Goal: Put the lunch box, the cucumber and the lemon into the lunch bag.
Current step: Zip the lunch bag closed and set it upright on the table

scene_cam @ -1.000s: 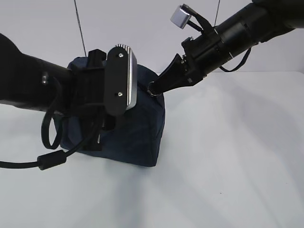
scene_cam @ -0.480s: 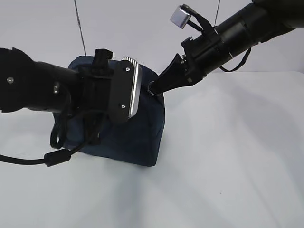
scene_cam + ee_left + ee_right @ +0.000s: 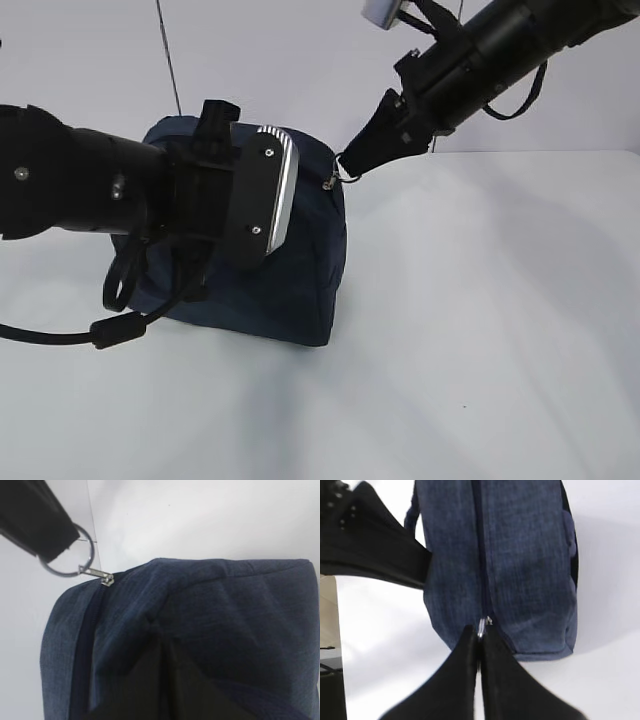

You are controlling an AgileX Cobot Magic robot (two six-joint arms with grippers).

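1. Lunch bag (image 3: 290, 280): a boxy dark navy fabric bag standing on the white table (image 3: 480, 330), left of the table's middle in the exterior view, with the left arm across much of its front.
2. Its top zipper (image 3: 481, 555) runs as a closed dark line along the length of the bag in the right wrist view, and the slider sits at the end of the bag nearest the right gripper.
3. Silver ring pull (image 3: 67, 555): it hangs off the slider at the bag's upper corner, joined by a small metal tab (image 3: 96, 574).
4. Right gripper (image 3: 352, 168): its two black fingers are pressed together with the ring pull pinched at their tips, as the left wrist view shows, where the ring passes around the black fingertip. In the exterior view the gripper points down and to the left at the bag's upper right corner.
5. Left gripper (image 3: 162, 680): its fingers meet tightly against the navy cloth on the upper side of the bag; whether any cloth is caught between them cannot be told.
6. Lunch box, cucumber and lemon do not show in any view.
7. Behind the table is a plain pale wall (image 3: 300, 60).
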